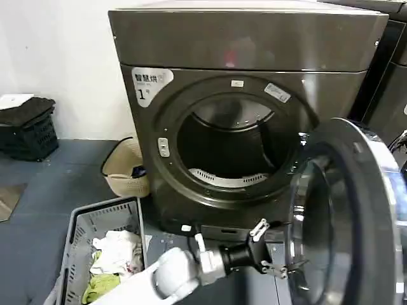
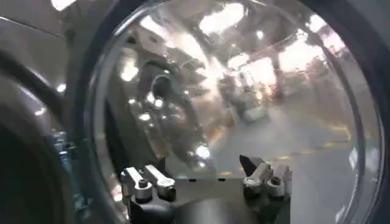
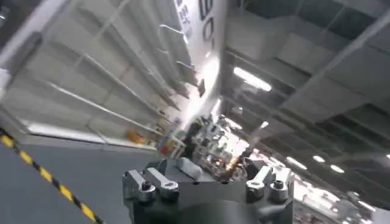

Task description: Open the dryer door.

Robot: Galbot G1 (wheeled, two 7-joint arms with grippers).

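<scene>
Head view: the bronze-grey dryer (image 1: 241, 44) with the white "1" sticker (image 1: 150, 84) stands on the grey floor, its round drum opening (image 1: 236, 146) fully exposed. The dryer door (image 1: 346, 216), a large round panel with a wide chrome rim and dark tinted glass centre, is swung out on the hinge side at the machine's right edge and stands roughly edge-on to the opening, so the task looks largely complete. The left gripper (image 1: 275, 249), on a white arm with a black wrist, sits low in front of the machine's base, its jaws spread apart and holding nothing, tips just beside the inner face of the door. That placement suggests it is positioned to push the door further or to clear it. A grey slatted laundry basket (image 1: 86, 241) holding white and green cloths rests on the floor near the dryer's front left corner; a cream basket (image 1: 124, 168) stands against the wall beside the machine.

Left wrist view: the left gripper's metal fingers (image 2: 146, 182) are wide apart and empty, facing the door's glass (image 2: 244, 91), which reflects the room.

Right wrist view: the right gripper (image 3: 207, 182) points upward toward ceiling lights, away from the dryer, jaws parted and empty; the arm is judged idle.
</scene>
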